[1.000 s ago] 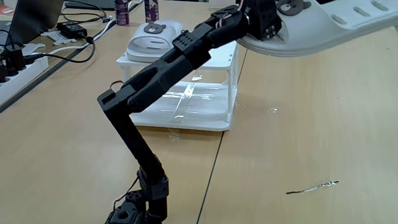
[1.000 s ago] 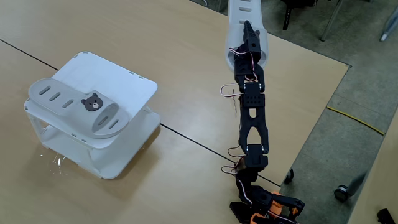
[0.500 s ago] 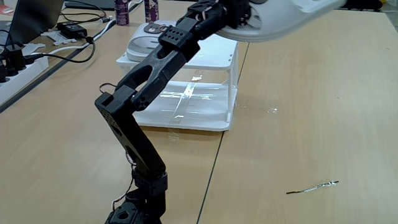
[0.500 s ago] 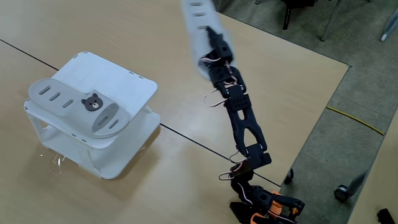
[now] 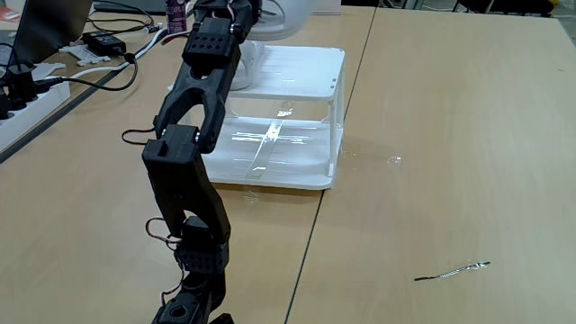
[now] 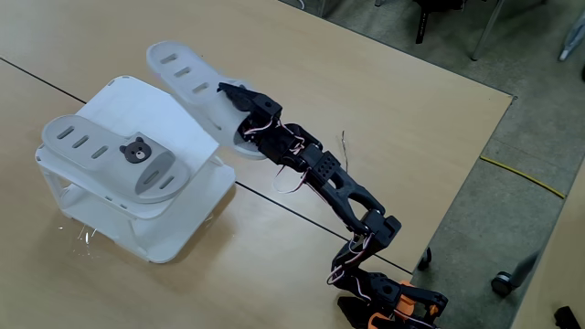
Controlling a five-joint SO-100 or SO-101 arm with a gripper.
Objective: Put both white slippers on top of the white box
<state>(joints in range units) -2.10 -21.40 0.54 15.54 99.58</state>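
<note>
The white box (image 6: 187,123) stands at the left in a fixed view, and one white slipper (image 6: 91,146) with a bear badge (image 6: 135,151) lies flat on its top. My gripper (image 6: 234,97) is shut on the other white slipper (image 6: 187,78), which hangs tilted over the box's far right edge, heel pointing up-left. Seen from the low fixed view, the arm rises in front of the box (image 5: 297,72), the gripper (image 5: 236,7) meets the top edge, and a curve of the held slipper (image 5: 295,11) shows there.
Cables, a black adapter (image 5: 103,42) and a power strip (image 5: 18,94) lie at the left of the low view, with bottles (image 5: 176,16) behind. A thin dark scrap (image 5: 450,270) lies on the table at lower right. The table's right edge (image 6: 475,155) drops to the floor.
The arm has swung left across the table, carrying the slipper from the far right side to above the box's edge.
</note>
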